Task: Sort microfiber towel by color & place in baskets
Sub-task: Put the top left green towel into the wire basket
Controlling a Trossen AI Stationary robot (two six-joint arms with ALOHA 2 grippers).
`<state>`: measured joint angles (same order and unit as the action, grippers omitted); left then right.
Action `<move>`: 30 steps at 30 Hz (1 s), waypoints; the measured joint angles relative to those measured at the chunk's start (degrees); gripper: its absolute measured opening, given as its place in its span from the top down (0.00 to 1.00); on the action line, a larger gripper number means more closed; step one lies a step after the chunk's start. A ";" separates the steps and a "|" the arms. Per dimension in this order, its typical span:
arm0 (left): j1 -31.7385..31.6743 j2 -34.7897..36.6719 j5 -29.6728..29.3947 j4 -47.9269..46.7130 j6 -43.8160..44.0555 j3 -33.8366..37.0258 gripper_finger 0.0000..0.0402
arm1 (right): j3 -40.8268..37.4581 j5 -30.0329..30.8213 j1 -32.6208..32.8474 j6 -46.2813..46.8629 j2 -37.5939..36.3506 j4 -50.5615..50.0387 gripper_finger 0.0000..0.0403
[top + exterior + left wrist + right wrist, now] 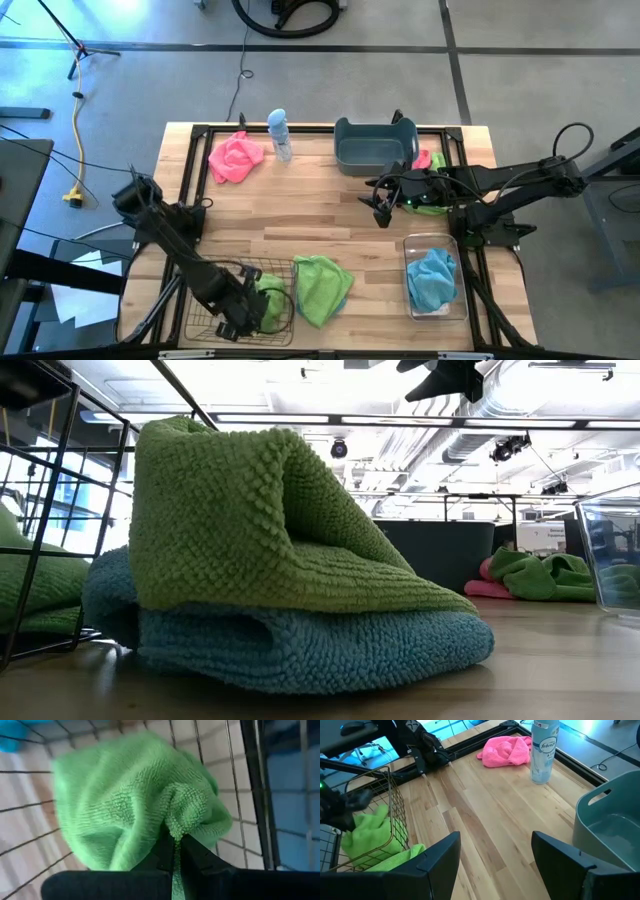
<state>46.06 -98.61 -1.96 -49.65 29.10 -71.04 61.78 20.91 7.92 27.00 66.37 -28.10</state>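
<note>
Left hand [176, 852] pinches a green microfiber towel [135, 802] inside the wire-mesh basket [222, 312] at seven o'clock; right hand [383, 205] hovers open.

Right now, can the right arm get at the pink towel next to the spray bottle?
Probably yes: the right gripper is open and empty, with bare wooden table between it and the pink towel; only the spray bottle stands close.

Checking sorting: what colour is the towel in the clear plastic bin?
Blue towel, in the clear plastic bin; the high view shows it best.
</note>
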 joint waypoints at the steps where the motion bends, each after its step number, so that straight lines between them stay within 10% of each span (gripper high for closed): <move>1: 0.00 -0.81 0.50 -0.02 -0.62 0.02 1.00 | 0.00 0.00 0.00 0.08 0.00 0.00 0.40; 30: -0.04 -3.90 4.67 -0.11 2.17 0.04 0.76 | -0.02 -0.07 0.00 0.06 0.00 0.00 0.40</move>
<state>46.02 -102.51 2.71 -49.76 31.27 -71.00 61.76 20.84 7.92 27.06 66.37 -28.10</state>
